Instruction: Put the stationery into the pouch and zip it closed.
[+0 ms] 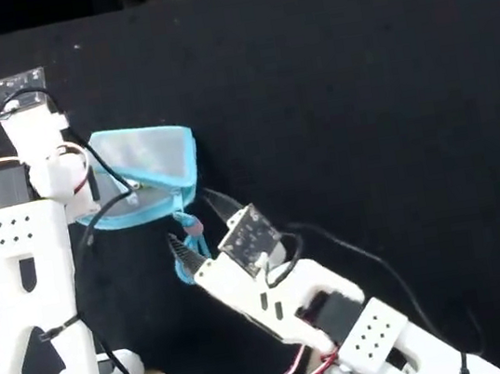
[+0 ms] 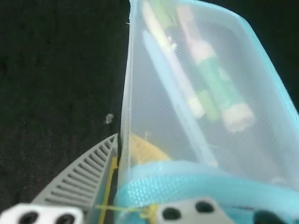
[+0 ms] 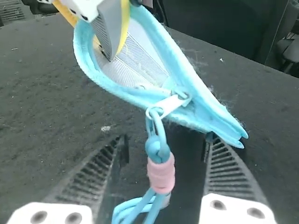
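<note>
Pouch (image 1: pixel 149 169), pale blue mesh, is held up off the black table (image 1: pixel 357 86). Pens (image 2: pixel 219 88) are inside it, seen through the mesh wall. The pouch mouth gapes. Left gripper (image 2: pixel 117 149) pinches the pouch wall at the mouth's rim, one finger inside, one outside. Zipper slider (image 3: pixel 175 100) sits at the pouch's narrow end. Its blue pull cord (image 3: pixel 156 144) with a pink bead (image 3: pixel 161 172) trails away from the pouch. Right gripper (image 3: pixel 164 140) is just off that end, jaws spread either side of the cord, not closed on it.
</note>
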### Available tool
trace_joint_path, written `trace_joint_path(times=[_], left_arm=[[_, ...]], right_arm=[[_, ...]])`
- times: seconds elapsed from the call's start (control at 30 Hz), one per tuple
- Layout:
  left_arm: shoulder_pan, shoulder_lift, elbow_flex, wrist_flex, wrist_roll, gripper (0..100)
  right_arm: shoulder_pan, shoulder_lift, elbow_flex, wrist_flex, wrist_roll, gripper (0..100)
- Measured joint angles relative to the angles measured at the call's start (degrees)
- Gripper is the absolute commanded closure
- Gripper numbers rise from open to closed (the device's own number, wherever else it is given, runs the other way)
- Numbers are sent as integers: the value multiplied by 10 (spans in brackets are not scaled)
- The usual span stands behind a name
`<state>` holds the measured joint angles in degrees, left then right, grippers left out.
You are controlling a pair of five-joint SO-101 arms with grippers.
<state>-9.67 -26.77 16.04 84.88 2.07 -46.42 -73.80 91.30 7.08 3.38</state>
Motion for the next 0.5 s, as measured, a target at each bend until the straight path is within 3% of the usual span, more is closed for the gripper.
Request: trace_joint_path(times=[0.13,0.33,0.5], left_arm=[[17,0,0,4,1,970],[17,0,0,4,0,970],[16,0,-1,4,-1,970]], right_arm=[[10,0,0,0,0,770],[15,0,0,0,0,986],[59,1,0,0,0,988]])
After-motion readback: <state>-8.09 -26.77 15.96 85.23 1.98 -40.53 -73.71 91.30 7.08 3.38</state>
